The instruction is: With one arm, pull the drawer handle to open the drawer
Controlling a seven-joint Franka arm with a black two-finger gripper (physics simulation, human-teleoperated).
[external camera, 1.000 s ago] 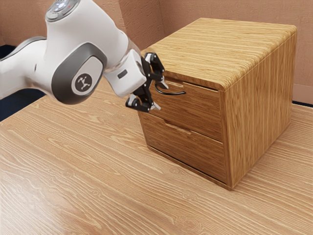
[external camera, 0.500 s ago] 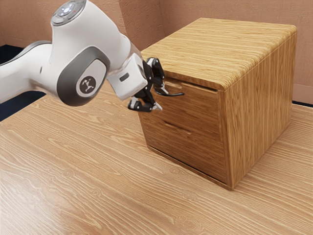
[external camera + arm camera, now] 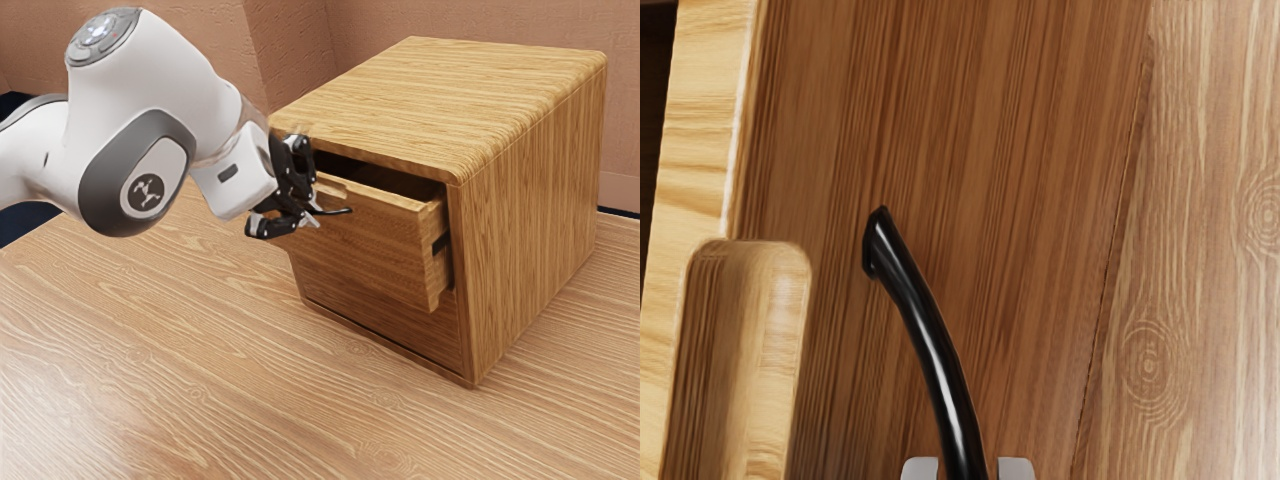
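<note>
Claw [image 3: 305, 206] clamps the thin, rigid, slick handle [image 3: 927, 345]; the top drawer [image 3: 375, 245] ahead likely drags. Hold mid-bar.

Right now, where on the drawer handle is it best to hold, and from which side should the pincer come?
Grip the handle at the middle of its bow, coming straight at the drawer from the front. It is a thin black bar arching off the wood, so one finger fits each side. The pincer is shut on it.
</note>
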